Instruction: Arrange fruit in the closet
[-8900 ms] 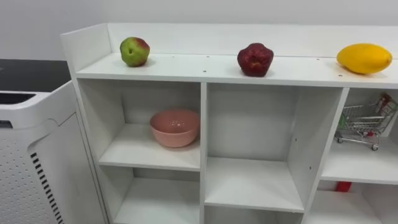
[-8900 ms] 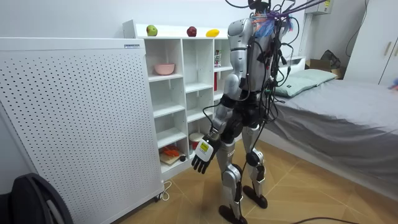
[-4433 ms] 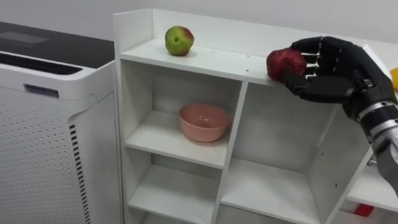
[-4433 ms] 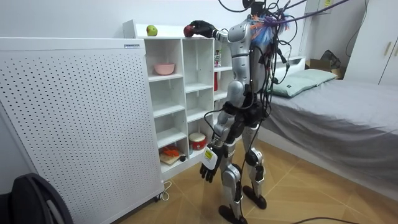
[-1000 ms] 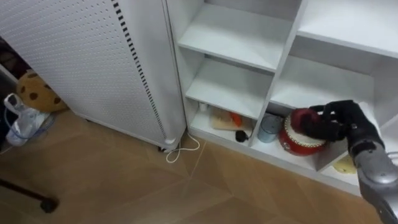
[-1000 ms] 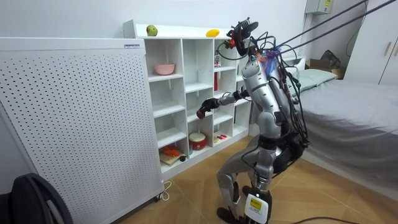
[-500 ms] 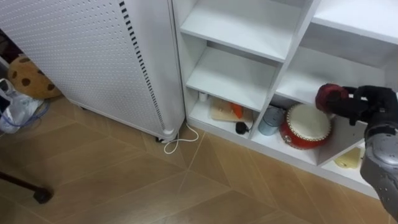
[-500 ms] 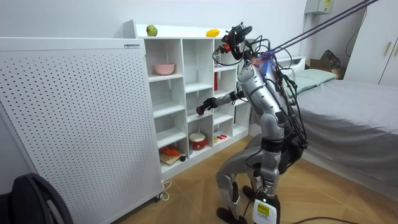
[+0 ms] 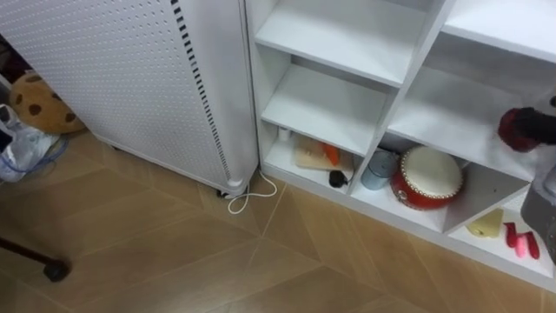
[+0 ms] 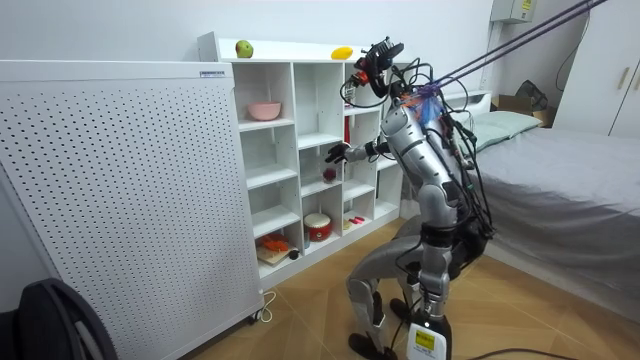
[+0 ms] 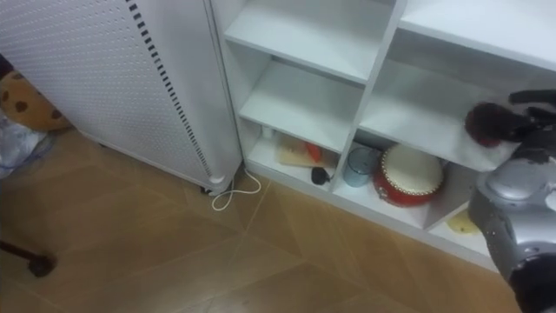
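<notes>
Robot stands bent forward before the white open-fronted shelving unit [image 9: 330,104], trunk leaning toward the middle column.

Task object: dark red round fruit [image 9: 518,129]. It sits on a middle-column shelf board, one level above the compartment holding the red-and-white drum-shaped container [image 9: 428,176]. In the room view it sits on the board with clear space above it.

Handling (judgement): small, firm and fairly light, with a smooth, rounded skin. It will likely roll if nudged and could bruise if squeezed hard. Best hold is a wrap around its widest part, thumb opposite the fingers, coming in from the front of the compartment. The divider walls leave little room for a side approach.

Right hand [image 10: 336,152]: fingers spread and straight, holding nothing. The room view puts it just above the fruit and apart from it. In the eye views dark fingers [image 11: 532,98] show near the fruit at the right edge; whether they touch it cannot be told there.

Left hand [image 10: 426,342]: hangs low beside the legs at the bottom edge of the room view, idle.

Remaining on top of the unit: a green apple [image 10: 244,48] and a yellow oval fruit [image 10: 342,52], well apart. Task judged partly done, with both probably left to bring down.
</notes>
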Available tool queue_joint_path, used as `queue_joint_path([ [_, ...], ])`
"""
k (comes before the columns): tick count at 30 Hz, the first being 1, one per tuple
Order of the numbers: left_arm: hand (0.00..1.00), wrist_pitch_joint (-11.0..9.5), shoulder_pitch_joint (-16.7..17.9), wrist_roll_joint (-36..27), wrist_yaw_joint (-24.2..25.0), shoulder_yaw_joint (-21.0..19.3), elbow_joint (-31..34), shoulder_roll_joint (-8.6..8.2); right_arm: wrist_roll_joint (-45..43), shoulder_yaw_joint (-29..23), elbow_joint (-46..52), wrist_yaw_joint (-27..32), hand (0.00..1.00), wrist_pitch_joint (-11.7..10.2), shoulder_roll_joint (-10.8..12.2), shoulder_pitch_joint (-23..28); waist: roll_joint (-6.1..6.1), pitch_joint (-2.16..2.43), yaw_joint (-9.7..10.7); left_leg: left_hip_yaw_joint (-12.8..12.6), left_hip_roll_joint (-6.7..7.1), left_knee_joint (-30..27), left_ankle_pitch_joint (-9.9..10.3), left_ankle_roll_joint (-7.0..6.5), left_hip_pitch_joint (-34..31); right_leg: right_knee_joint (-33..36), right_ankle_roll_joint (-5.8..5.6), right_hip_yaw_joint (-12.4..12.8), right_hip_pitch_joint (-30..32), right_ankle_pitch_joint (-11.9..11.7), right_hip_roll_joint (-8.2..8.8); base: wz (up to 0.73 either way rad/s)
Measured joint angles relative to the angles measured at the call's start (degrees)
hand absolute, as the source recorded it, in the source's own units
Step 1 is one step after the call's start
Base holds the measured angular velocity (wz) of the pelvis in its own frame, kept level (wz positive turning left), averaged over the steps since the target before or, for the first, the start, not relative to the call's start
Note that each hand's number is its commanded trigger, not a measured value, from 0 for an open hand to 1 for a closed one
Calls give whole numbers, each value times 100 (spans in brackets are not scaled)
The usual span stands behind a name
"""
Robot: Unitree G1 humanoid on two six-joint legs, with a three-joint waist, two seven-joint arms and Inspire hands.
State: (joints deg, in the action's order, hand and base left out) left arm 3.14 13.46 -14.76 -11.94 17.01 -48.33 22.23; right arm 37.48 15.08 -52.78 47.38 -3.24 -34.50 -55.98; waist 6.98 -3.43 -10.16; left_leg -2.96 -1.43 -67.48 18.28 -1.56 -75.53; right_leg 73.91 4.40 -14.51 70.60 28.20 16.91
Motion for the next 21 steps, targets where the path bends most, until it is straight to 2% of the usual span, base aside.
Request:
queue_joint_path([
  [4, 0, -12, 4, -39, -39, 1, -6, -27, 342, -89, -4, 370, 0, -98, -26, -38, -10, 5, -136, 6, 3, -26, 27, -31, 51, 4, -30, -17, -69, 19, 8, 1],
  [7, 0, -23, 55, -35, -38, 2, -16, -29, 458, -122, 11, 502, 0, -233, -28, -39, -33, 10, -140, 25, 22, -48, 37, -49, 57, 4, -38, -52, -111, 18, 36, 2],
  [13, 0, -106, 88, -49, -22, 16, -27, -78, 957, -126, 9, 515, 0, -349, -93, -36, -240, 25, -272, 8, 28, -116, 106, -128, 185, 0, -85, -36, -264, 23, 60, -3],
  [15, 0, -107, 137, -46, -14, 15, -26, -87, 990, -126, 1, 508, 0, -349, -93, -30, -303, 52, -293, -26, 29, -115, 125, -155, 232, -13, -112, 6, -293, 11, 58, -7],
  [16, 0, -106, 188, -43, -9, 15, -25, -93, 990, -126, -2, 497, 0, -349, -94, -13, -350, 51, -289, -40, 29, -113, 140, -174, 287, -28, -133, 12, -351, 4, 64, -4],
  [21, 0, -99, 265, -15, 40, 17, -38, -112, 1277, -125, -42, 134, 0, -351, -96, 200, -436, 48, -304, -72, 26, 103, 170, -192, 714, -297, -188, -39, -786, -31, 63, -2],
])
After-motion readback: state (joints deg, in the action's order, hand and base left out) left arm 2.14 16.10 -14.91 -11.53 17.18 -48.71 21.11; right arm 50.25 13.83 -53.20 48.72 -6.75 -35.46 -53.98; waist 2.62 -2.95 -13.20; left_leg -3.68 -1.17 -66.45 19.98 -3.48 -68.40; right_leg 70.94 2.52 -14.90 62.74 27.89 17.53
